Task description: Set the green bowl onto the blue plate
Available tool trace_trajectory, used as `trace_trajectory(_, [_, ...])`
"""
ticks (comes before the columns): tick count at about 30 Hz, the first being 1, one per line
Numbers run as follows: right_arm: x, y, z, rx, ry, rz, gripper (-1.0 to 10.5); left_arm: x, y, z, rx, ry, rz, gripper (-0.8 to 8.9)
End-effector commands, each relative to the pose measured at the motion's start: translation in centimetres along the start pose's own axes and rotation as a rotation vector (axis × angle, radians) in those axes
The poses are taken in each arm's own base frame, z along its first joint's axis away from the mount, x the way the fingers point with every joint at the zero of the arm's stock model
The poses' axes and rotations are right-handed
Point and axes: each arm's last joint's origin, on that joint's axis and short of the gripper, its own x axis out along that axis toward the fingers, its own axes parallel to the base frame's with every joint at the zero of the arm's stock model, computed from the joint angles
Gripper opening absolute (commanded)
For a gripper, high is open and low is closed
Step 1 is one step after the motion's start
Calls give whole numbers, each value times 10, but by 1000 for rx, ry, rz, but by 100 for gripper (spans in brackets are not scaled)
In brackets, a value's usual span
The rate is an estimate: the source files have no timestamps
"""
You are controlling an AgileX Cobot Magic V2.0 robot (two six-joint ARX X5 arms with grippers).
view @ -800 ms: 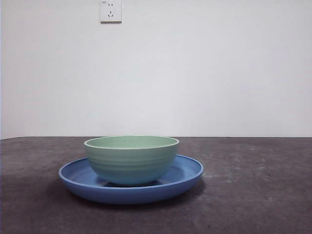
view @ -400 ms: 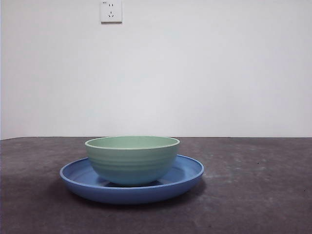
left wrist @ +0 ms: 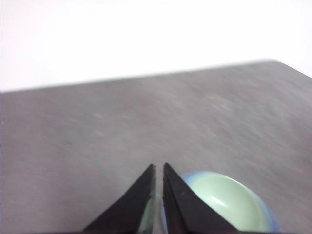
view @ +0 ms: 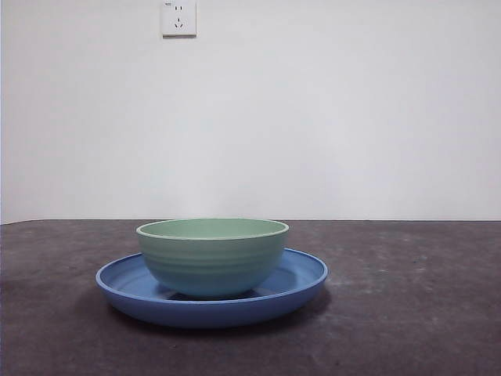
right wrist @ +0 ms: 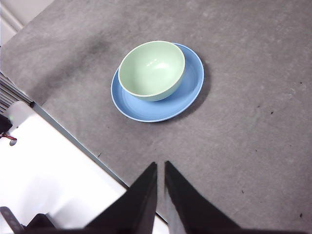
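Note:
The green bowl (view: pixel 212 257) stands upright inside the blue plate (view: pixel 297 278) on the dark table, left of the middle in the front view. The right wrist view shows the bowl (right wrist: pixel 151 69) toward one side of the plate (right wrist: pixel 189 90), far from my right gripper (right wrist: pixel 161 165), which is shut and empty above the table's edge. In the left wrist view my left gripper (left wrist: pixel 159 167) is shut and empty, raised above the table, with the bowl (left wrist: pixel 224 201) and a sliver of the plate's rim (left wrist: pixel 271 222) just beside its jaws. Neither gripper shows in the front view.
A white wall with a socket (view: pixel 178 17) stands behind the table. The grey table (right wrist: pixel 253 146) ends at an edge (right wrist: pixel 73 141) with a white surface beyond it.

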Motion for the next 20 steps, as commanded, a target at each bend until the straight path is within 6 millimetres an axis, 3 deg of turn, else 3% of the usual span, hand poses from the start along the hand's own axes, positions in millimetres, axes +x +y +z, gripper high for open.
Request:
trace_trajectory(1, [-3,2,4,-21,-20,7,23,5,10,-22,22,-60,95,27])
trace_trajectory(6, [-3,2,4,-21,-20,7,23,16,26,-80,-3,-45,275,27])
trace_trajectory(11, [-3,2,4,-21,-20,7,23,30,34,-136,-24,-7,331,27])
trace_trajectory(14, [-3,2,4,-21,-20,7,24,33,35,-156,-80,-22,332,27])
trace_trajectory(20, [-3,2,4,-21,-20,7,23,36,36,-177,-93,-28,340,27])
